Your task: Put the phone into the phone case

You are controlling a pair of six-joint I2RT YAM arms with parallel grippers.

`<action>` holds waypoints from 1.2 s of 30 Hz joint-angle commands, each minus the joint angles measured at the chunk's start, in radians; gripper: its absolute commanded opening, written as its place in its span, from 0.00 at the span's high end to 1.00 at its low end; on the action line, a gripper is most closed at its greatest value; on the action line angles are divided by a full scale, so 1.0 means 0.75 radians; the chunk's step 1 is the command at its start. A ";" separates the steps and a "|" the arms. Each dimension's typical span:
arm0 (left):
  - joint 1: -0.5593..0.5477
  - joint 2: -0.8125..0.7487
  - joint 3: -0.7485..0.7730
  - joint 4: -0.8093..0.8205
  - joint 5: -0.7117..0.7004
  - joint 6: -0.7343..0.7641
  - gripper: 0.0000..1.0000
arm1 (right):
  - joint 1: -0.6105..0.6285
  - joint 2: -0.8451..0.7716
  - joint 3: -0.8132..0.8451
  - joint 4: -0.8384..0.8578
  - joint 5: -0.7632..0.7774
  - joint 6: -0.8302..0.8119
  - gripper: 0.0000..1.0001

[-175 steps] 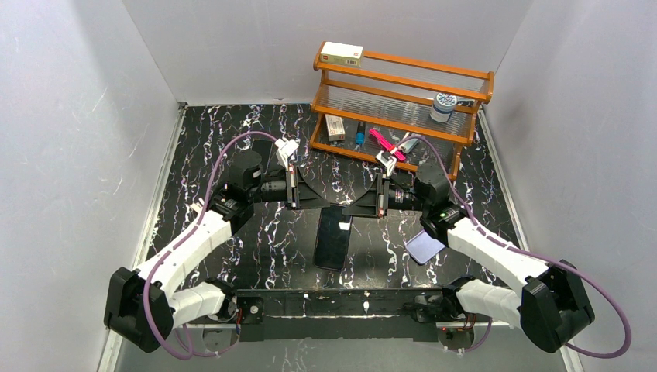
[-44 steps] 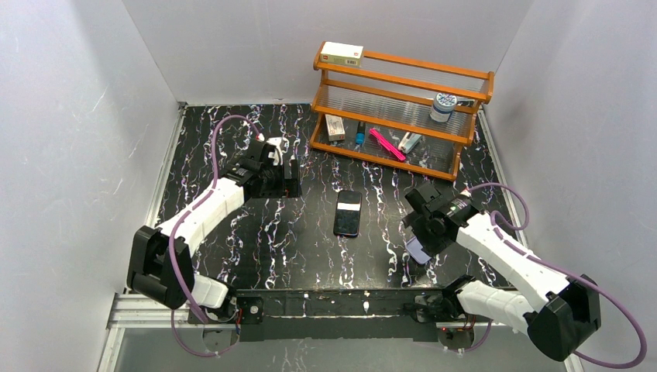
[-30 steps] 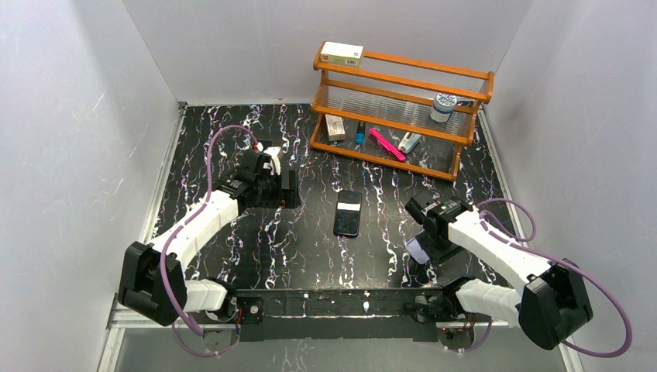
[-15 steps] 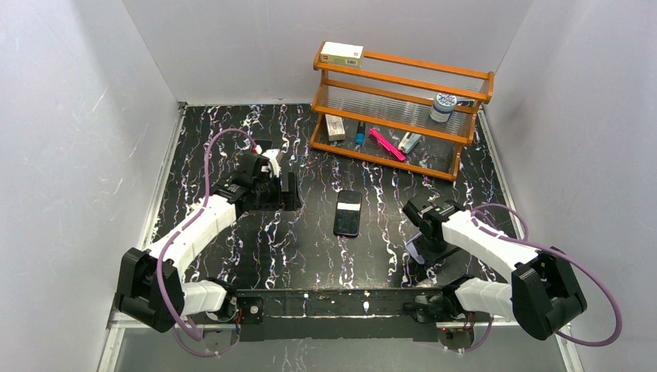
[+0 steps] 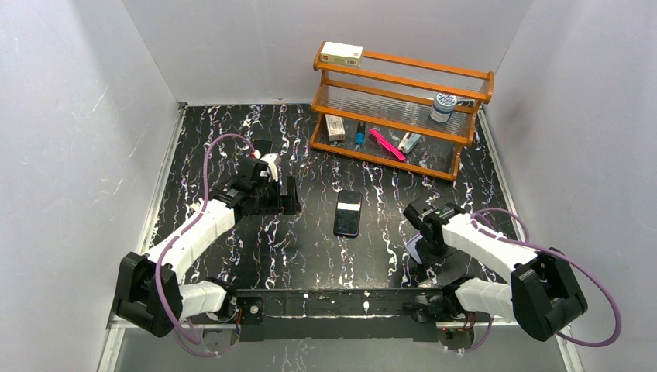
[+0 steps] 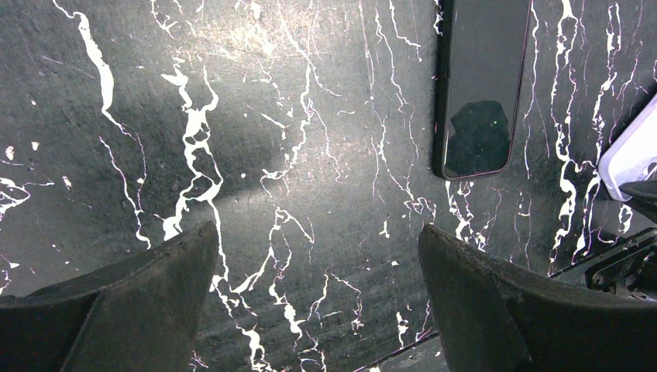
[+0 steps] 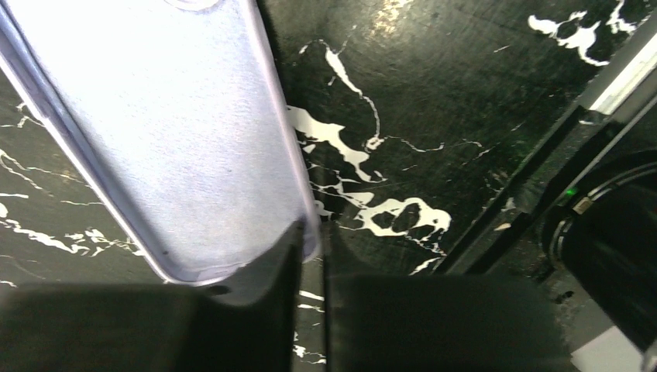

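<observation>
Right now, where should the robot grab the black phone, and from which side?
Probably by its two long edges, near the middle, coming straight down from above. The phone lies flat on the table, so only its thin sides offer a grip.

1. There was one phone (image 5: 348,212).
2. There was one phone case (image 5: 414,249).
3. There were two arms, the left arm (image 5: 190,236) and the right arm (image 5: 488,244).
4. One rack (image 5: 426,65) held two boxes, one jar (image 5: 443,106) and a few other small things.
</observation>
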 commanded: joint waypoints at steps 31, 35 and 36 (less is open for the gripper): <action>0.002 -0.247 0.021 -0.108 -0.196 -0.039 0.02 | 0.142 0.044 0.337 0.987 -0.404 -0.766 0.99; 0.002 -0.223 0.068 -0.163 -0.355 -0.026 0.02 | 0.247 0.243 0.411 1.086 -0.466 -0.781 0.99; 0.003 -0.211 0.081 -0.184 -0.379 -0.024 0.02 | 0.278 0.323 0.457 1.083 -0.470 -0.785 0.99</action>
